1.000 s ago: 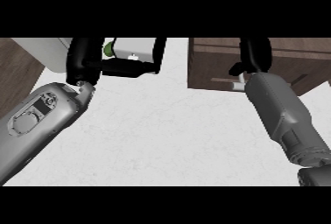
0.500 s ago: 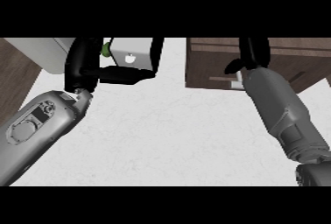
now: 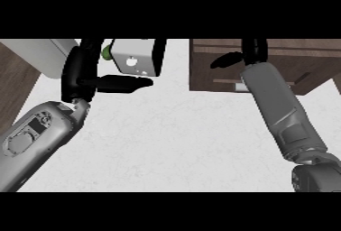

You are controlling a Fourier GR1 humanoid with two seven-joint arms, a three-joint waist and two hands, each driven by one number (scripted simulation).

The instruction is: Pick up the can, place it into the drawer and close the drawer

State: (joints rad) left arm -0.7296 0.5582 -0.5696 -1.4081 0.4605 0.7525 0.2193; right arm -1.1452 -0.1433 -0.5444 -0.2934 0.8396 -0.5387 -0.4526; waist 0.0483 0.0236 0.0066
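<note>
Dark brown wooden drawer (image 3: 220,67): contents unseen; black right hand (image 3: 250,52) at it, finger state unclear; white boxy can (image 3: 136,58) at top; black left hand (image 3: 86,74) beside it, fingers extended, holding nothing.

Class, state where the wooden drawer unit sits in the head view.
The wooden drawer unit sits at the upper right of the head view, on the white counter, with the right hand over it.
</note>
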